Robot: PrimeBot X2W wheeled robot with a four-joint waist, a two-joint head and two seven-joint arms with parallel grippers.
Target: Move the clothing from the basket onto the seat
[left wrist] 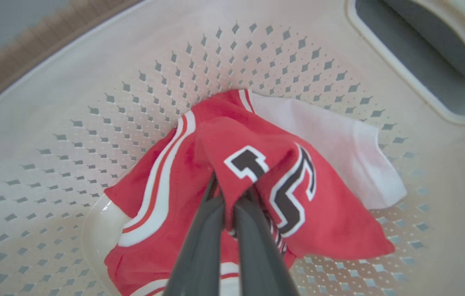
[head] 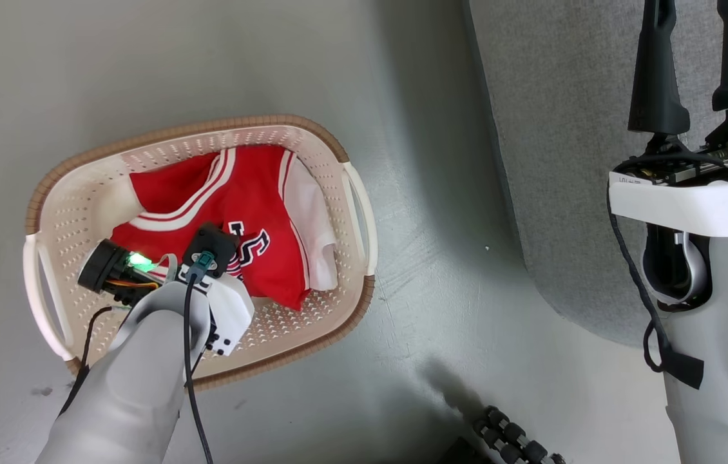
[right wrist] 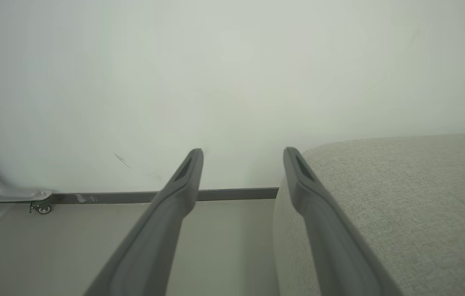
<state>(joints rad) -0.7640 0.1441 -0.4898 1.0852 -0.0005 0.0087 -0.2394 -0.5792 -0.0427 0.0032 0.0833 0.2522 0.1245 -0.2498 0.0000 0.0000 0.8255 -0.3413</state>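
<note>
Left gripper (left wrist: 229, 196): inside the basket (head: 74, 212), fingers pressed together and pinching a raised fold of the jersey (head: 254, 193) beside its black-and-white lettering.
Right gripper (right wrist: 244, 154): fingers spread wide with nothing between them, held above the seat (right wrist: 413, 197).
Jersey: red with white stripes, crumpled on the basket bottom, touching the far wall.
White cloth (left wrist: 331, 135): lies along the jersey's edge; whether it is part of the jersey cannot be told.
Basket: stands on the floor (head: 435, 290), left of the seat, with a strip of floor between them.
Obstruction: the left forearm (head: 138, 374) covers the basket's near rim and part of the jersey in the head view.
Surroundings: pale wall (right wrist: 232, 82), a caster (right wrist: 43, 209) at its foot, a black roller wheel (head: 518, 441) on the floor.
</note>
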